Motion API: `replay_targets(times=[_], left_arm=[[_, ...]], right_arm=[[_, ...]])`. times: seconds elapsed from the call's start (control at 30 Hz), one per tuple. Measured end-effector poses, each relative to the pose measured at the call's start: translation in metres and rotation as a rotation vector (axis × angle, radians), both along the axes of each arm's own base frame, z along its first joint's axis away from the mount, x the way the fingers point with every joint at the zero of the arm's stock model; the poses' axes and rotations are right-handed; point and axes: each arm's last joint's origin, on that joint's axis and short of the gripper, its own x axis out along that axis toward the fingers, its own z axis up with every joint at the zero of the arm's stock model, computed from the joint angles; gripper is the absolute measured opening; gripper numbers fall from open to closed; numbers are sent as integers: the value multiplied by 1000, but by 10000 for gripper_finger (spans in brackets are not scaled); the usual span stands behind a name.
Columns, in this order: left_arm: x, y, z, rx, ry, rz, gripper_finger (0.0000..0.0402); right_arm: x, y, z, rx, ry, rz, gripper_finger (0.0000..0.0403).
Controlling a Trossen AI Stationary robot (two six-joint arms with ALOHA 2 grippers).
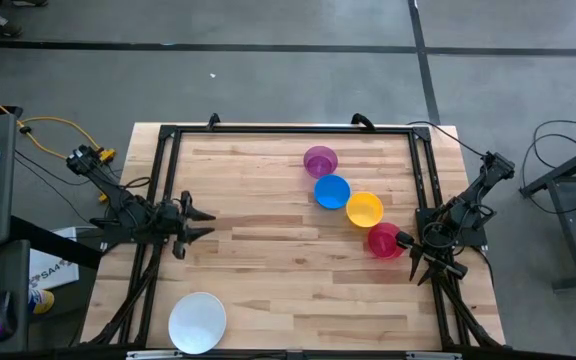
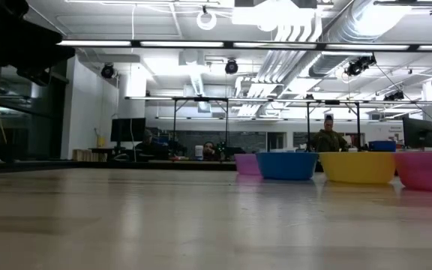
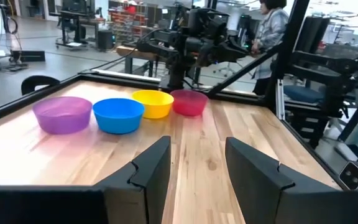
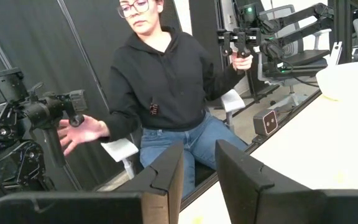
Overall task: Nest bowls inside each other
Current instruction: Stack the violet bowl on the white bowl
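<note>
Four small bowls stand upright in a slanting row on the table's right half: purple (image 1: pixel 320 160), blue (image 1: pixel 332 191), yellow (image 1: pixel 364 209) and red-pink (image 1: pixel 385 241). They are close side by side, none inside another, as the left wrist view shows them too: purple (image 3: pixel 63 114), blue (image 3: pixel 119 114), yellow (image 3: pixel 153 102), red-pink (image 3: pixel 188 101). A larger white bowl (image 1: pixel 197 322) sits alone by the near left edge. My left gripper (image 1: pixel 206 222) is open at the left side, pointing level toward the row. My right gripper (image 1: pixel 430 268) is open beside the red-pink bowl, at the table's right edge.
A black rail frame (image 1: pixel 288 130) runs around the tabletop, and the arms' stands are at its left and right sides. The wooden middle (image 1: pixel 278 260) between the bowl row and the white bowl is bare. A person (image 4: pixel 160 87) sits beyond the table's edge, handling two small arms.
</note>
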Motion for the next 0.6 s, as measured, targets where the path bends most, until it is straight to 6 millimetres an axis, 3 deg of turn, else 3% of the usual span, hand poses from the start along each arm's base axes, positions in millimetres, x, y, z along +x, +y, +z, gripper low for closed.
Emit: replay_targets(times=[0.37, 0.6], left_arm=[[0, 0, 0, 10, 4, 0, 155], [0, 0, 0, 15, 10, -1, 155]], right_arm=[[0, 0, 1, 4, -4, 2, 87], [2, -1, 0, 2, 0, -83, 87]])
